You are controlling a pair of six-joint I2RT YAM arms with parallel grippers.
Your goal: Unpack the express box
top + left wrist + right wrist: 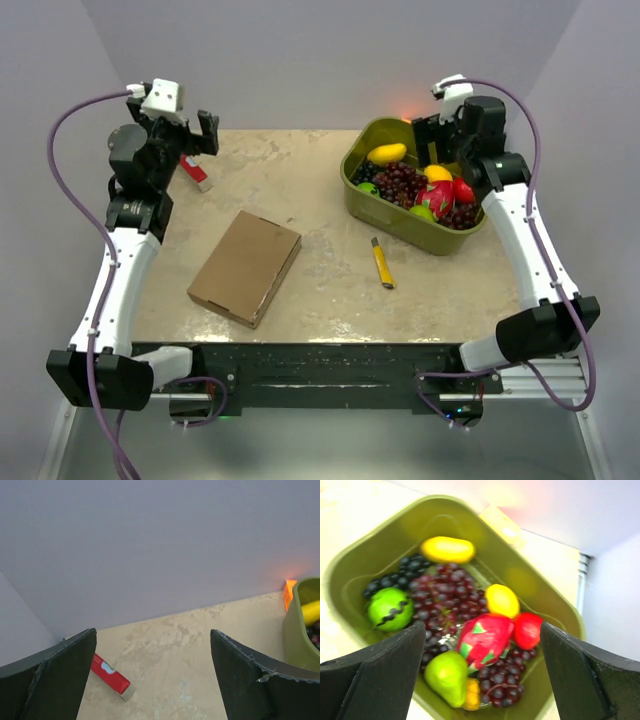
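Observation:
The express box point(245, 266) is a flat brown cardboard mailer lying shut on the table, left of centre. My left gripper point(190, 135) is open and empty, raised at the far left, well behind the box; the box does not show in the left wrist view, where its fingers point(55, 680) frame bare table. My right gripper point(435, 135) is open and empty, raised over the olive-green tub point(372, 200) of fruit at the far right. In the right wrist view its fingers point(375, 680) frame the fruit in the tub point(375, 545).
A red tube point(195, 172) lies at the far left by the left gripper and shows in the left wrist view point(110, 676). A yellow utility knife point(383, 263) lies between box and tub. The tub's edge point(300, 630) shows at the right of the left wrist view.

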